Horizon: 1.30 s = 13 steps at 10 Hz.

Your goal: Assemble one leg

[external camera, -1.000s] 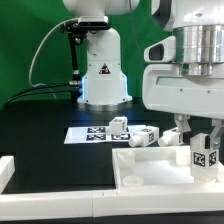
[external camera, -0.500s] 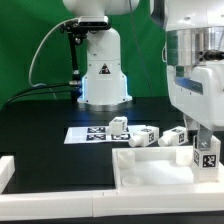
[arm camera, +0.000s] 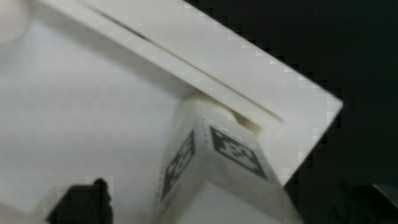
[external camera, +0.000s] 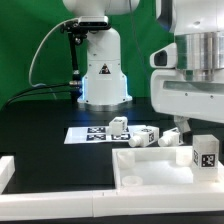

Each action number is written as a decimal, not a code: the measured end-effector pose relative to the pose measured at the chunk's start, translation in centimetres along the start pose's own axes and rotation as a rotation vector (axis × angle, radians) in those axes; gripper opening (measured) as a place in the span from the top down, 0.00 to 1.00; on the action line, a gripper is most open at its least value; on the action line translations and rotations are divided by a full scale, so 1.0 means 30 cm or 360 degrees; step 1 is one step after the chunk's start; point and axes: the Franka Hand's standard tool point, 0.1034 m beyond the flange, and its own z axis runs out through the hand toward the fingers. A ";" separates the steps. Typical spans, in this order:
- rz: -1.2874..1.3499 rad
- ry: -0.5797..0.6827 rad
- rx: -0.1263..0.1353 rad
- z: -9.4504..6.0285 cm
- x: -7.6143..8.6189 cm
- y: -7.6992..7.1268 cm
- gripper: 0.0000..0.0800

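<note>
A leg (external camera: 205,153), a chunky white post with a black-and-white tag, stands upright in the corner of the large white tray-like part (external camera: 150,168) at the exterior view's right. My gripper (external camera: 203,126) hangs just above it. In the wrist view the leg (arm camera: 222,160) sits in the tray's raised corner (arm camera: 249,95), between my two dark fingertips (arm camera: 80,205), with a gap on each side. The gripper (arm camera: 228,207) is open and holds nothing.
Three more legs lie behind the tray: one (external camera: 118,126) by the marker board (external camera: 88,133), one (external camera: 146,137) in the middle, one (external camera: 176,133) to the right. The robot's base (external camera: 103,78) stands at the back. A white rail (external camera: 5,170) lies at the left edge.
The gripper was shut round the leg in the tray corner; it has let go and moved slightly sideways. The leg stays standing in the corner.
</note>
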 end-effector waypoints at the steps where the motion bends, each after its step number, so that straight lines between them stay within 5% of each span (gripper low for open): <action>1: -0.0079 0.0007 0.0004 -0.001 0.005 0.000 0.20; 7: -0.0963 0.0040 -0.0042 0.032 0.014 0.010 0.19; 8: -0.0911 0.0041 -0.0043 0.033 0.014 0.011 0.35; 9: -0.0893 0.0041 -0.0044 0.033 0.015 0.012 0.35; 11: -0.0710 0.0043 -0.0041 0.034 0.014 0.012 0.65; 13: -0.0494 0.0045 -0.0037 0.034 0.013 0.012 0.65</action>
